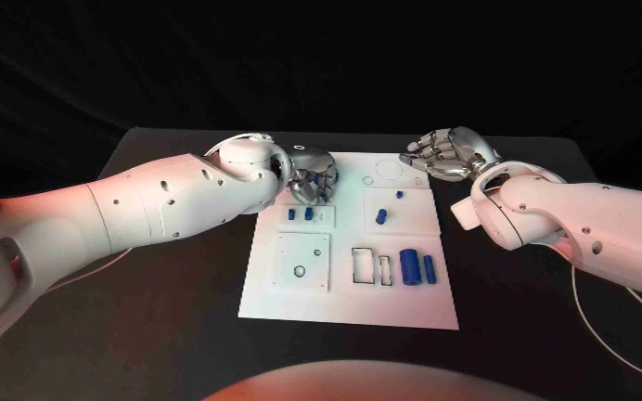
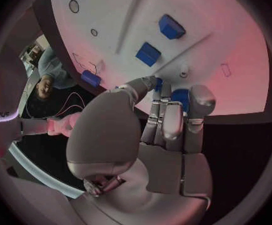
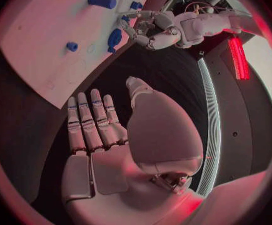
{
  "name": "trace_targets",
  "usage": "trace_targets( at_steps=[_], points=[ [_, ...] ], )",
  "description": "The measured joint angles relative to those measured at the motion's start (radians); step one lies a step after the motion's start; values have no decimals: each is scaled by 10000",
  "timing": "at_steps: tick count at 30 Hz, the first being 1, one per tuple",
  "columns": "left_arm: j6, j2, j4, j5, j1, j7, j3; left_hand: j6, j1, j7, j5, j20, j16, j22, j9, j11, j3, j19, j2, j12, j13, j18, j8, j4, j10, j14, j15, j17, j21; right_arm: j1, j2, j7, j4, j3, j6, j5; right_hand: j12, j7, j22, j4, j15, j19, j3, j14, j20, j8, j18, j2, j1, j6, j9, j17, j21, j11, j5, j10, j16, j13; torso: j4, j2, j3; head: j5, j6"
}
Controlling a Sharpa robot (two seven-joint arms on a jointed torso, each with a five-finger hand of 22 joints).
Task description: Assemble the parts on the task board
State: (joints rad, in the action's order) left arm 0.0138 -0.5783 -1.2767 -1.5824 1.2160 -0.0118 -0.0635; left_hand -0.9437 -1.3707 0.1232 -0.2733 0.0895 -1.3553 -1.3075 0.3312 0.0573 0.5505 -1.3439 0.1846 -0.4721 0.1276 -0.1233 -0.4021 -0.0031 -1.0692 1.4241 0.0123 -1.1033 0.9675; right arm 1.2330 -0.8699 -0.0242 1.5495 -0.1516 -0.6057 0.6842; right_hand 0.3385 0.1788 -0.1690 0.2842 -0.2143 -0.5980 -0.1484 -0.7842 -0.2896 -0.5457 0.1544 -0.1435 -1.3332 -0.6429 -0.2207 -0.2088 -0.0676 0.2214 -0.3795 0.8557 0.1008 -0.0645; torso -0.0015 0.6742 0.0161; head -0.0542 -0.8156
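Note:
The white task board (image 1: 348, 301) lies in the middle of the black table. My left hand (image 1: 311, 176) hovers over its far left corner, fingers curled. In the left wrist view a blue part (image 2: 180, 96) shows between thumb and fingertips, and the hand seems to pinch it. My right hand (image 1: 448, 153) hangs by the board's far right corner, holding nothing, its fingers (image 3: 89, 120) straight. On the board lie two small blue blocks (image 1: 303, 214), a blue piece (image 1: 383, 216), a small blue peg (image 1: 399, 194) and two blue cylinders (image 1: 417, 268).
Empty cut-outs (image 1: 302, 258) mark the board's near left panel. A rectangular slot (image 1: 363, 265) sits beside the cylinders. Black table (image 1: 160, 317) surrounds the board on all sides. A thin cable (image 1: 596, 313) runs along the right arm.

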Motion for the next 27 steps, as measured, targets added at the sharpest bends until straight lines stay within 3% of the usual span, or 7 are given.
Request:
trace_targets(
  at_steps=[9,27],
  points=[
    [-177,-486,-395,193,10,-99,114,-36,0,36,0,36,0,0,20,-1,0,-36,0,47,-2,0,0,-54,-72,36,-36,1,49,0,-23,-2,-6,2,-5,15,0,0,0,0,0,0,0,0,0,0,0,0,0,0,-1,-1,0,0,0,0,0,0,-11,9,-2,-24,52],
    [-244,-922,-430,428,-1,-185,137,-36,52,35,0,36,0,1,31,34,-1,-35,52,106,-2,-1,39,-53,-107,72,0,38,84,0,-26,-5,-8,0,-7,23,0,0,-1,15,0,0,-15,0,0,1,0,0,0,0,16,8,0,0,0,0,29,0,-10,14,-9,11,48]
  ],
)
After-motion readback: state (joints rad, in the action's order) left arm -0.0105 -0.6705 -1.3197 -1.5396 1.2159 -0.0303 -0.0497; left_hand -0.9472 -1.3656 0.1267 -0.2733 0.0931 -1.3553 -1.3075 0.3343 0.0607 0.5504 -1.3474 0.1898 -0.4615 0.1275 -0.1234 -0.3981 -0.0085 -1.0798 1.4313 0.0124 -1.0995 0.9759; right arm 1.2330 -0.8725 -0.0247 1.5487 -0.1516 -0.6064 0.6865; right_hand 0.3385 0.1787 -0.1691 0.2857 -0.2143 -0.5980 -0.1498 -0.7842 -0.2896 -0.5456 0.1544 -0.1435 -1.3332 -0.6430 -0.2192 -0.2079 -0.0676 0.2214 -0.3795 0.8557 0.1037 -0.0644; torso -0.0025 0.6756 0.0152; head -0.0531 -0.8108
